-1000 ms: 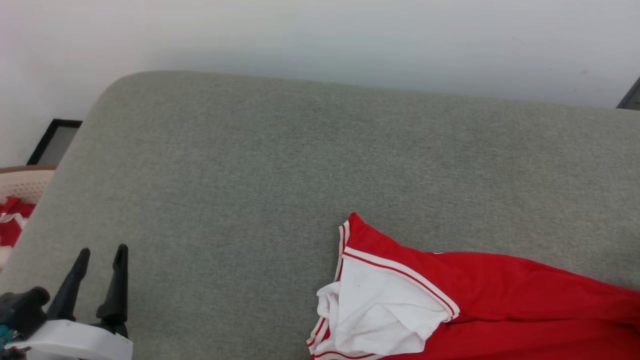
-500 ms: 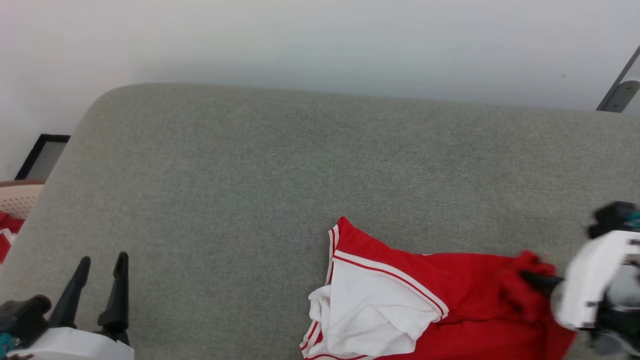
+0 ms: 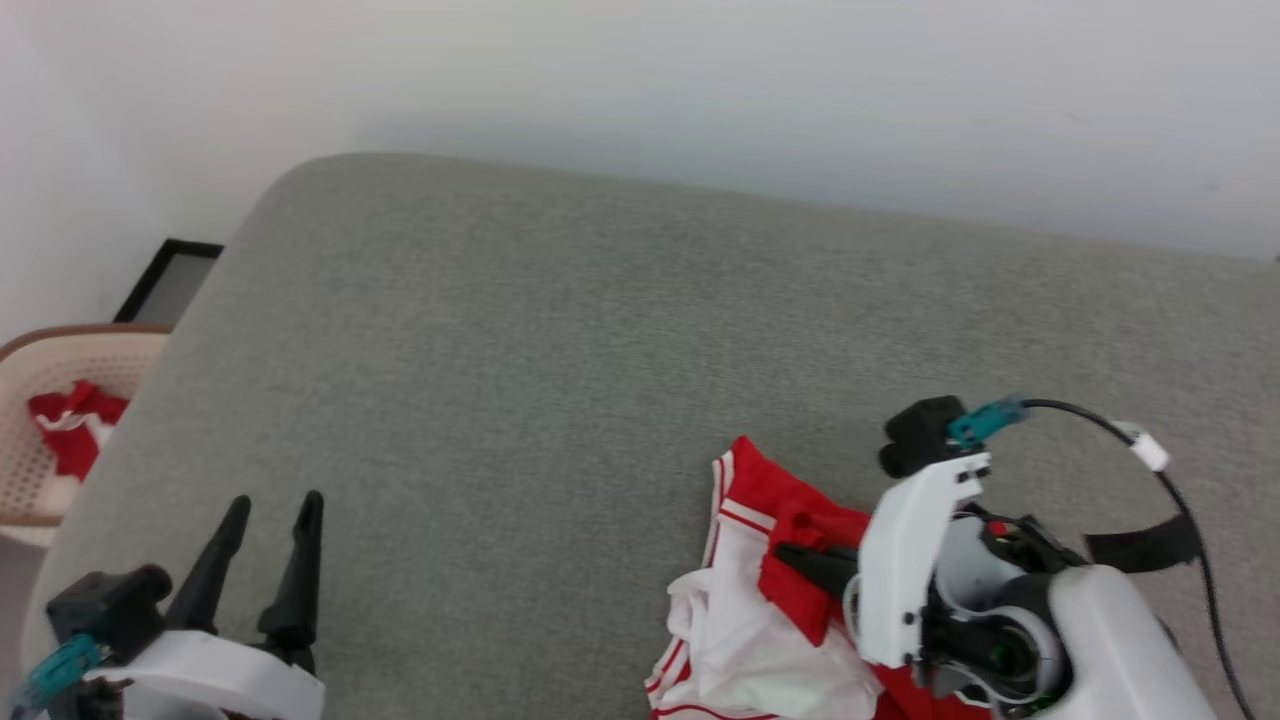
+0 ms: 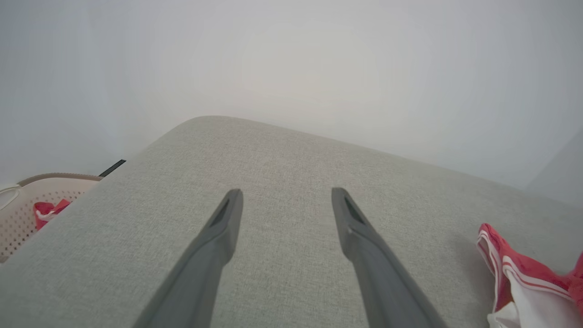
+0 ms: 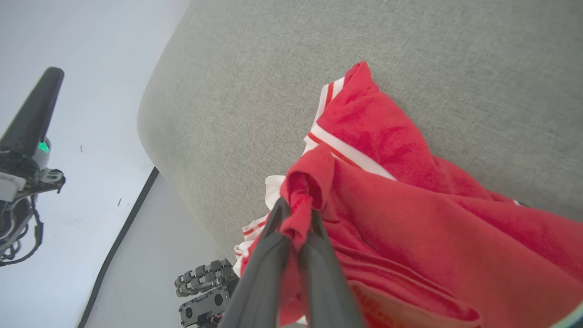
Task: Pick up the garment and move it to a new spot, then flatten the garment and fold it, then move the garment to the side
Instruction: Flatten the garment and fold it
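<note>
a: why are the right fingers (image 5: 277,225) nipped so tight?
b: they're closed on a bunched fold of the red jersey (image 3: 770,590), with the cloth squeezed between the tips. i'd guess that's the grip for folding its far end over the rest.
a: and the rest of it?
b: in the right wrist view it trails from the tips out toward 3 and 5 o'clock, with striped trim up at 1 o'clock. from the head, the heap sits at 5 o'clock, slumped on the cushion, white sleeve lowest.
a: the left fingers (image 4: 226,223)?
b: spread wide, nothing in them, low at 7 o'clock in the head view, over bare cushion. the jersey's edge lies off at their 4 o'clock, well apart. they're probably parked clear until a later step needs both arms.
a: the basket (image 3: 30,470) at 9 o'clock?
b: beside the cushion, other red-and-white cloth inside; not this job's.
a: lettering?
b: hidden in the folds; i can't tell which side faces up.
</note>
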You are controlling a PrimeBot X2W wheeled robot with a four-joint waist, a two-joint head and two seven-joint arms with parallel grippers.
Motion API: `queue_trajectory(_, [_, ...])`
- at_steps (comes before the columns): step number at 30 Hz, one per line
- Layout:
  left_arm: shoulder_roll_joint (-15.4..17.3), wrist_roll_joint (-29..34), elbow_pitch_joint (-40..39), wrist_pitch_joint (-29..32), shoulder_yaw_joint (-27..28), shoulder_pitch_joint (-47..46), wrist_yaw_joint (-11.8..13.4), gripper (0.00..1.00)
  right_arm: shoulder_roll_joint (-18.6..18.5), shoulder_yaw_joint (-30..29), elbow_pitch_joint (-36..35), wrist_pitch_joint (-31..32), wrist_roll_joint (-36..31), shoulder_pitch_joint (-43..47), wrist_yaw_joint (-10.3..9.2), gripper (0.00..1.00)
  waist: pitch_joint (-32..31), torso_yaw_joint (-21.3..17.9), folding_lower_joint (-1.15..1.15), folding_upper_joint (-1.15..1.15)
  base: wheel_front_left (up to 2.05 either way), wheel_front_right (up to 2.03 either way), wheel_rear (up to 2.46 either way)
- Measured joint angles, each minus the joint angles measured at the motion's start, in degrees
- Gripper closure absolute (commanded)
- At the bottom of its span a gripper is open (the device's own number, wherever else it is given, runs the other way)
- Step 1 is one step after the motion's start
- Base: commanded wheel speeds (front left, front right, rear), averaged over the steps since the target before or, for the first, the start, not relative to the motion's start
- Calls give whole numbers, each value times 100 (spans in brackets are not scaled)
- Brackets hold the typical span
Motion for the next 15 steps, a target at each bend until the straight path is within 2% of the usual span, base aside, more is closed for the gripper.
queue_trajectory(8, [-115,46,207,15,-187,-242,-94,0,12,797,1367,-968,30,-578,1,100,-24,371,0,0,0,0,0])
queue_trajectory(10, [-136,46,257,14,-200,-252,-101,0,12,907,1636,-1173,27,-678,0,56,-35,429,0,0,0,0,0])
queue_trajectory(12, [-152,44,298,4,-196,-256,-101,0,11,1029,1835,-1284,36,-795,1,5,-55,457,0,0,0,0,0])
queue_trajectory(13, [-153,42,310,3,-186,-255,-102,0,16,1068,1901,-1327,93,-833,1,0,-68,456,0,0,0,0,0])
queue_trajectory(15, [-141,36,326,-3,-152,-241,-102,0,13,1154,1964,-1373,138,-899,0,0,-84,424,0,0,0,0,0])
